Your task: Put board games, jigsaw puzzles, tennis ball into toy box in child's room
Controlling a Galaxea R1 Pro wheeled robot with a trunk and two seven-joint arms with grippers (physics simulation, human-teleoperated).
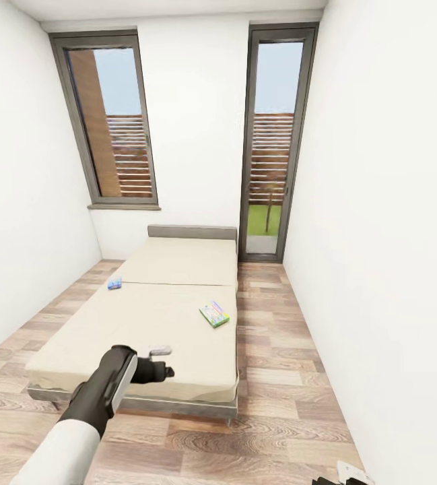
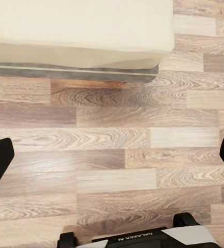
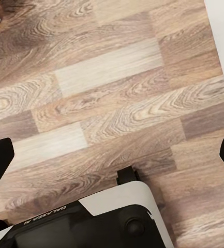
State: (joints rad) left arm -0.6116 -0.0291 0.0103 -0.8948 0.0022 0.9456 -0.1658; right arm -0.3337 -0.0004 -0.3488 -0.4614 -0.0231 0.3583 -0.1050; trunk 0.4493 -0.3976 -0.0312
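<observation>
This is a bedroom in a home. A low bed (image 1: 157,316) with a beige mattress sits on a wood floor (image 1: 279,404), with white walls and 2 tall windows (image 1: 110,121).

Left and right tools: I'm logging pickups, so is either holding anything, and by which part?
Nothing is held. The left tool and the right tool are both open over bare wood floor.

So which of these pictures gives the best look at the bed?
The head view: it takes in the whole bed, from mattress to headboard, with the blue board game and the green board game lying on it. The left wrist view catches one mattress corner and the frame edge. The right wrist view looks at wood floor.
</observation>
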